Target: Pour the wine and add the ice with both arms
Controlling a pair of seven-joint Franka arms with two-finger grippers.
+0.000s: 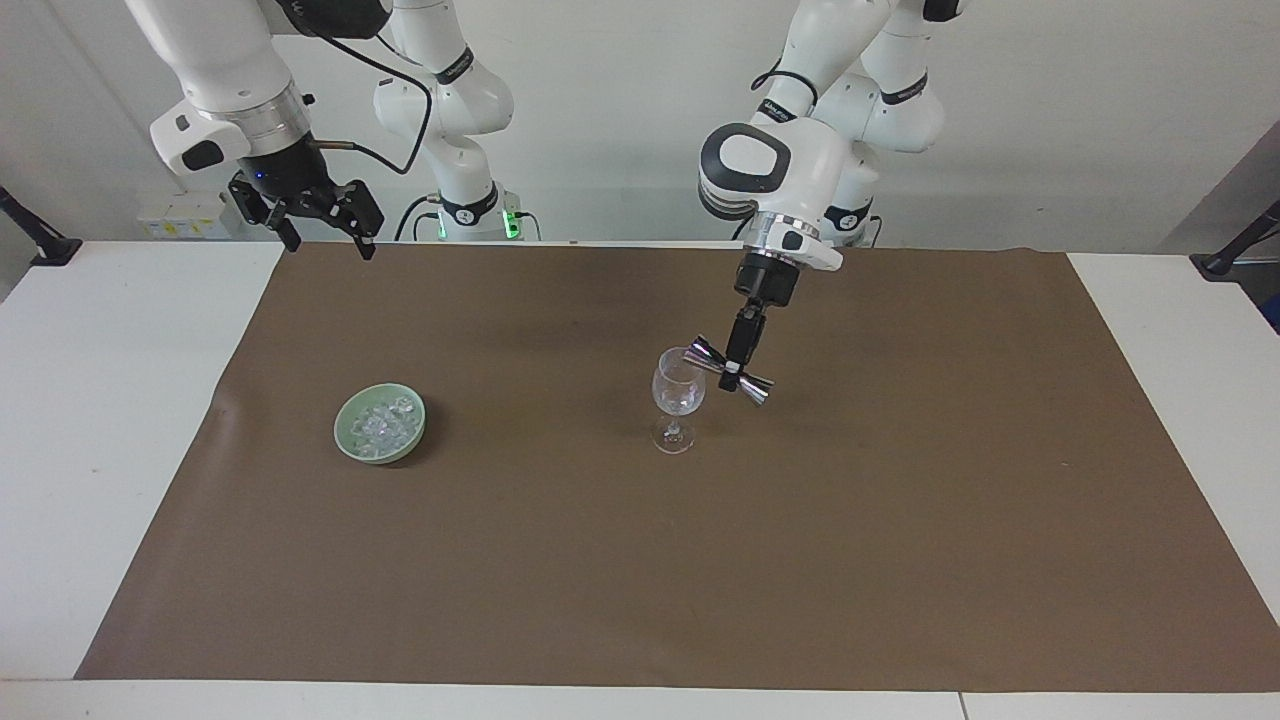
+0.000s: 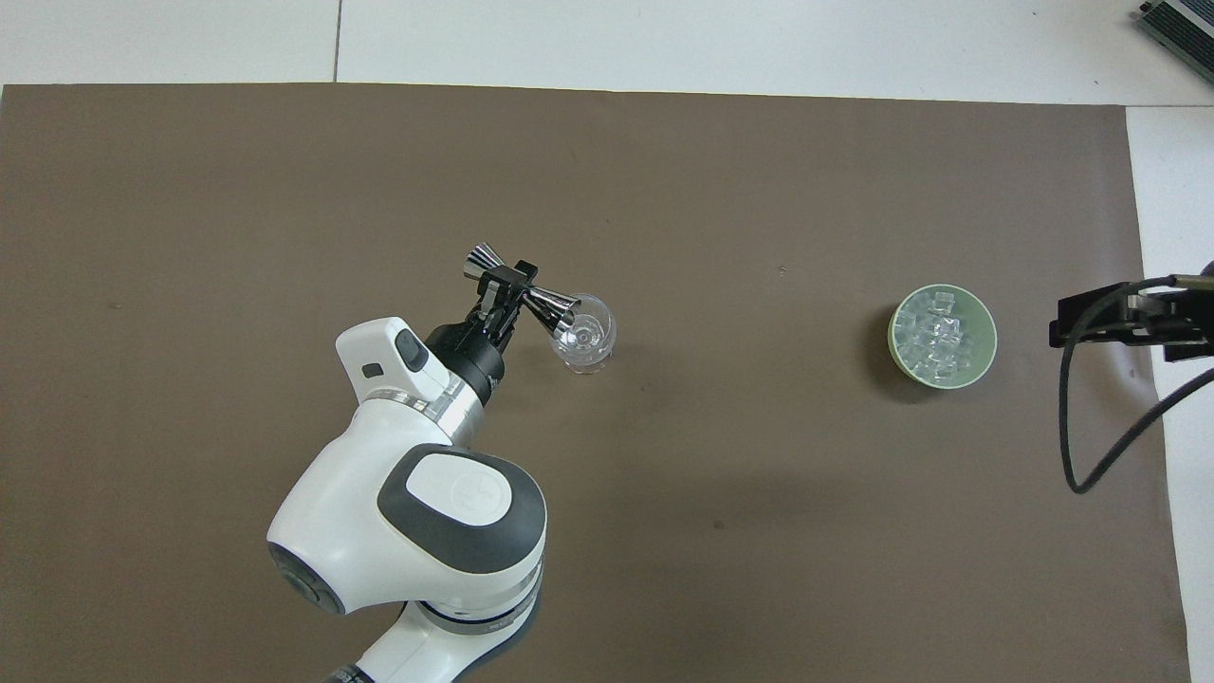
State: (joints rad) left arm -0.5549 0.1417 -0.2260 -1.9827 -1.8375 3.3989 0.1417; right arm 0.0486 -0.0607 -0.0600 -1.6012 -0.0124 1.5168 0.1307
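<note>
the left gripper is clamped on the waist of a steel double-ended jigger, just right of centre in the facing view. the jigger is tipped over, one cup at the rim of the stemmed wine glass, so the pouring step looks under way or near its end. no coloured liquid shows in the glass; whether anything clear has gone in i cannot tell.

the ice step looks untouched. the ice lies heaped in a pale green bowl at centre-left of the facing view and centre-right of the overhead view, well apart from the glass. the right gripper waits in the air at the upper left of the facing view, over the edge of the brown mat, fingers spread wide and holding nothing.

nothing lies on the mat between bowl and glass. the tilted jigger and left arm crowd the glass's mouth and would likely need to clear before ice goes in.
</note>
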